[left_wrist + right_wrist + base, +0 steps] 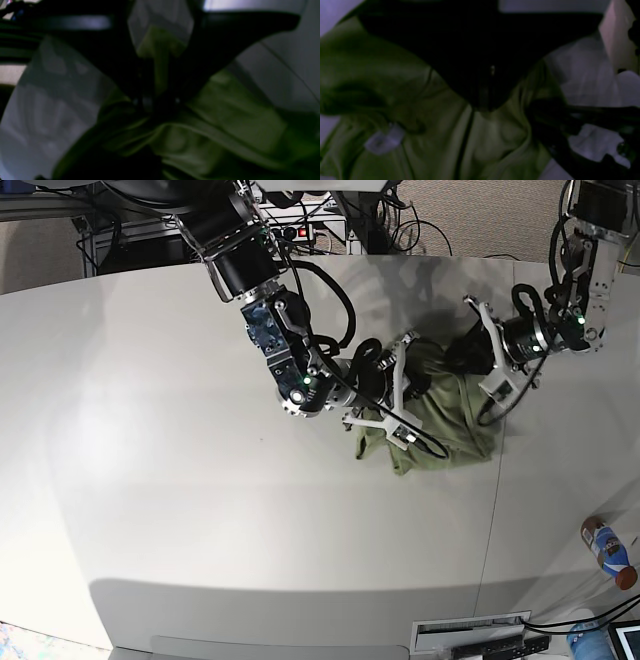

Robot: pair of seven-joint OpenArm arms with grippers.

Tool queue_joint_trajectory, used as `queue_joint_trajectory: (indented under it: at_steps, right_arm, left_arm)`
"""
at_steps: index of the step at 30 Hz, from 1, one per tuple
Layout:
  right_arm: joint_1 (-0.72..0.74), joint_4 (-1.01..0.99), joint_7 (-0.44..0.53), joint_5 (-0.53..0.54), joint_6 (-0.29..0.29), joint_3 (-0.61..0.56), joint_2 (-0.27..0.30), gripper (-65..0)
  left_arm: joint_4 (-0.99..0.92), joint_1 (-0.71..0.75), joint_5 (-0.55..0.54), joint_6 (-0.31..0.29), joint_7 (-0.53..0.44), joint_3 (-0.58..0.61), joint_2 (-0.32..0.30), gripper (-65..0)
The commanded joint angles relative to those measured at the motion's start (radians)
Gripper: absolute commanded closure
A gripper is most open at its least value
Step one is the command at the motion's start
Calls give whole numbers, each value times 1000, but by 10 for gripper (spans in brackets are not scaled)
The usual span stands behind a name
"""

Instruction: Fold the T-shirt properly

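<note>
The olive-green T-shirt [447, 422] is held up in a bunch right of the table's middle. My right gripper [398, 392] reaches in from the left and holds up the shirt's left side. In the right wrist view the cloth [495, 140] gathers into folds under the dark gripper [485, 105], which looks shut on it, and the white neck tag [382, 141] shows at lower left. My left gripper [456, 360] comes in from the right at the shirt's upper edge. In the left wrist view the cloth [225, 120] is drawn up into the gripper [155, 100], which looks shut on it.
The white table [200, 480] spreads wide to the left and front of the shirt. A bottle [608, 550] lies off the table's right edge at the lower right. Cables and equipment [320, 220] stand behind the far edge.
</note>
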Motion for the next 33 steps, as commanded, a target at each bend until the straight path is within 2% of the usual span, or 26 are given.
queue_joint_trajectory:
  at_steps: [1, 5, 7, 12, 18, 22, 28, 33]
  right_arm:
    - [20, 16, 37, -10, 7, 1, -9, 0]
    - [23, 16, 112, -85, 7, 1, -18, 0]
    - [29, 16, 124, -88, 6, 1, -26, 0]
    - [51, 18, 137, -71, 6, 2, -43, 0]
    - [72, 18, 123, -77, 6, 2, -42, 0]
    - [72, 18, 115, -77, 6, 2, -42, 0]
    - [72, 18, 105, -80, 6, 1, -42, 0]
    - [72, 18, 99, -80, 6, 1, -42, 0]
  left_arm:
    - [-24, -16, 35, 19, 24, -10, -13, -103]
    - [-129, -69, 36, 19, 7, -10, -6, -103]
    - [-166, -96, 40, 17, -8, -10, -6, -103]
    - [-230, -155, 97, 21, -32, -10, -6, -103]
    - [-336, -210, 100, 23, -51, -10, -6, -103]
    - [-384, -232, 108, 55, -79, -10, -6, -103]
    - [-410, -252, 214, 81, -132, -10, -6, -103]
    - [-412, -262, 216, 132, -148, -10, -6, -103]
